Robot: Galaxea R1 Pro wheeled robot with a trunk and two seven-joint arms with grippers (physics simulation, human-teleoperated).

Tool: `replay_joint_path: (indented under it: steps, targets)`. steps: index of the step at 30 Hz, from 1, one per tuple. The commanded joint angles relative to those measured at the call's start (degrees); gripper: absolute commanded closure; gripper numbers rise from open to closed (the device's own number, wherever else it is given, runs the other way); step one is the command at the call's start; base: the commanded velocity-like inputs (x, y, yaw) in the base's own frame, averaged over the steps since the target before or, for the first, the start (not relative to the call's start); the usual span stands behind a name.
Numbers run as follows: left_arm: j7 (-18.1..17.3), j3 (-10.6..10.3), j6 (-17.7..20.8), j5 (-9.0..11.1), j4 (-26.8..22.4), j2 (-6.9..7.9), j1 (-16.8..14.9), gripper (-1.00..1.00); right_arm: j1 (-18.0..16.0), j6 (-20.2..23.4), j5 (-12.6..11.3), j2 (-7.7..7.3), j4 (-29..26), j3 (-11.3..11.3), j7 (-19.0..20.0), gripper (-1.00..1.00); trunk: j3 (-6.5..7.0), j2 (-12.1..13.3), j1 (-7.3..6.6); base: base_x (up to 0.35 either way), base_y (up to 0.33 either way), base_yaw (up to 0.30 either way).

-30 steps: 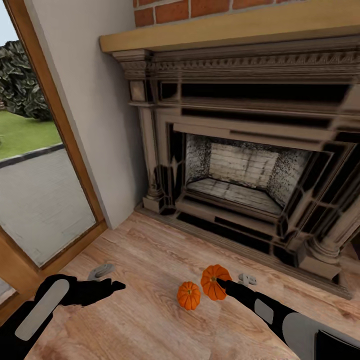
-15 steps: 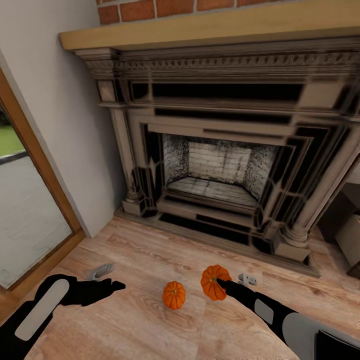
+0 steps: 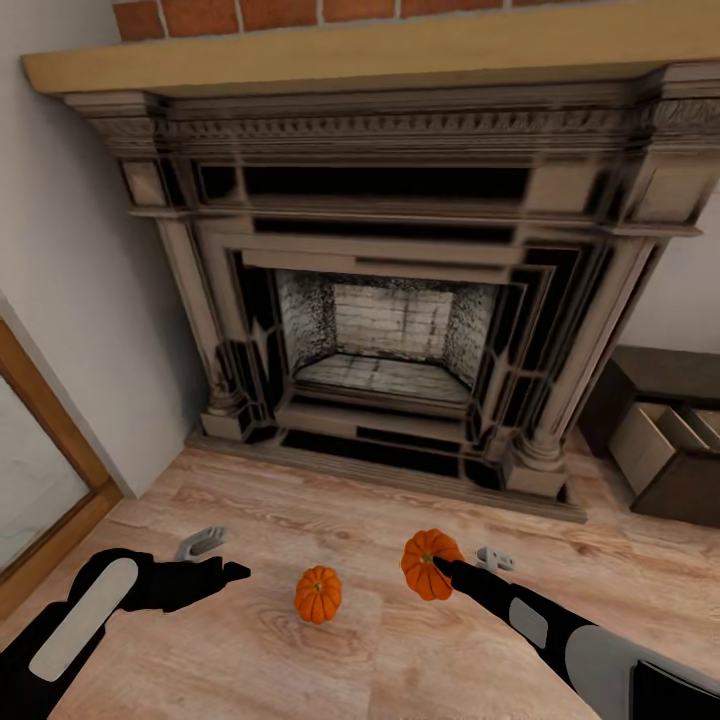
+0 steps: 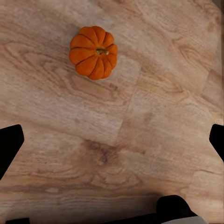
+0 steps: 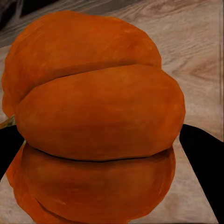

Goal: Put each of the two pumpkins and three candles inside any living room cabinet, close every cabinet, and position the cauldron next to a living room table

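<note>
One pumpkin (image 3: 430,563) sits clamped in the right tool (image 3: 440,570), off the wooden floor (image 3: 300,500). The second pumpkin (image 3: 318,594) rests on that floor between both tools, apart from the empty, spread left tool (image 3: 232,572).

Left arm (image 3: 80,615): glossy black rounded shell with a long pale grey oval panel along the forearm. Tapers forward into a black gripper (image 3: 222,572) of slim pointed fingers.

Right arm (image 3: 560,630): same black casing, with a small grey inset panel on the forearm and a broader light grey segment nearer the body; a dark block at the frame corner. Its black gripper (image 3: 440,570) narrows to a tip.

Wrist views: matte black fingertips (image 4: 9,144), featureless, no visible screws, cables or markings; black finger edges (image 5: 203,163) likewise plain.
</note>
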Motion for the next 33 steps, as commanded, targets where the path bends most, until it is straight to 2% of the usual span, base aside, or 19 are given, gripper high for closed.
replay_joint_path:
  steps: [1, 24, 33]
  targets:
    - [0.6, -0.1, 0.0, 0.6, -0.1, 0.05, 0.0, -1.0, 0.0, -0.2, -0.5, -0.02, -0.1, 0.1, 0.2, 1.0, -0.05, 0.0, -0.01, 0.0, 0.0, -0.279]
    - [0.6, -0.1, 0.1, 0.6, -0.1, 0.05, 0.0, -1.0, 0.0, -0.3, -0.5, 0.0, -0.2, 0.0, 0.5, 1.0, -0.05, 0.0, -0.01, -0.009, 0.002, -0.258]
    - [0.6, 0.0, 0.1, 0.6, -0.1, 0.09, 0.0, -1.0, 0.0, -0.4, -0.5, 0.01, -0.2, 0.0, 0.5, 1.0, -0.05, 0.0, -0.01, -0.154, 0.174, -0.224]
